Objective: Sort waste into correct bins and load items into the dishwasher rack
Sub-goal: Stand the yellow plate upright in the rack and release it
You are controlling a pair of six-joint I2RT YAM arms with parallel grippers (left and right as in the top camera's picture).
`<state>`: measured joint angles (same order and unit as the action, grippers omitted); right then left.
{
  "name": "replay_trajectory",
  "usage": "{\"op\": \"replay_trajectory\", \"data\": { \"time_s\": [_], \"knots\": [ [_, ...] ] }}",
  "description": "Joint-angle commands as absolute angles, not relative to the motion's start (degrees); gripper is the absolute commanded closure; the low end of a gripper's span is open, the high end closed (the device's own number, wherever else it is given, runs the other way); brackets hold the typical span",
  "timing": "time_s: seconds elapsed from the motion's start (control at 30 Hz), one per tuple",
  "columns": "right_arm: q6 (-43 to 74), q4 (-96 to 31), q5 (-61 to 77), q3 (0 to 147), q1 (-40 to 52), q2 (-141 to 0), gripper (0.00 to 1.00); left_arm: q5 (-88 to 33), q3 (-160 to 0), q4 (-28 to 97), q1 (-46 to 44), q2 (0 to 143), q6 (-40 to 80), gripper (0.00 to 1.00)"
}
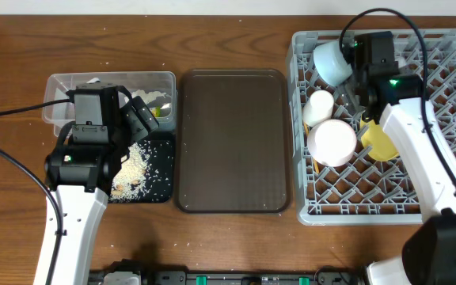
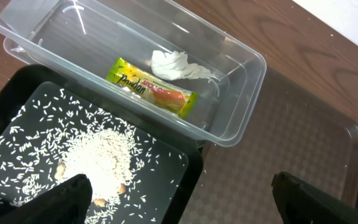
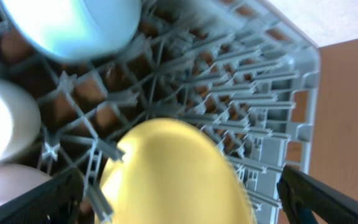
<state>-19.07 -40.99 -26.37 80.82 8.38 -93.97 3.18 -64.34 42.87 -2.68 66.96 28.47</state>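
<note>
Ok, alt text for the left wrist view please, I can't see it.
A clear tub holds a yellow-green snack wrapper and a crumpled white tissue. Below it, a black tray holds scattered white rice. The left gripper is open, fingers at the bottom corners.

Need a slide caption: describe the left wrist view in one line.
Snack wrapper and crumpled tissue lie in the clear tub; rice heaps in the black tray beside it.

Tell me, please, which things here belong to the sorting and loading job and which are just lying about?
Job: tissue, wrapper, rice, clear tub, black tray, brown tray, rack, yellow plate, blue bowl, pale bowl, white cup.
Lying about: nothing.
</note>
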Motion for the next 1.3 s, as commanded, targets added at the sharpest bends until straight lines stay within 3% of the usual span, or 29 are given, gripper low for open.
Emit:
{"op": "replay_trajectory", "data": {
  "time_s": [0.0, 0.17, 0.37, 1.27],
  "knots": [
    [-12.8, -38.6, -21.0, 81.3, 10.5, -87.8, 0.01, 3.5, -65.1, 42.9, -2.4, 66.7, 28.1, 0.05],
    [-5.6, -37.1, -2.5, 81.3, 11.8, -82.7, 0.01, 3.5, -65.1, 42.9, -2.4, 66.7, 28.1, 0.05],
    [-1.3, -39.5, 7.8, 81.3, 12.1, -80.8, 0.01, 3.5, -65.1, 42.9, -2.4, 66.7, 28.1, 0.05],
    [-1.3, -43.1, 8.0, 81.3, 12.0, -81.0, 0.01, 3.5, -65.1, 42.9, -2.4, 66.7, 28.1, 0.05]
  ]
}}
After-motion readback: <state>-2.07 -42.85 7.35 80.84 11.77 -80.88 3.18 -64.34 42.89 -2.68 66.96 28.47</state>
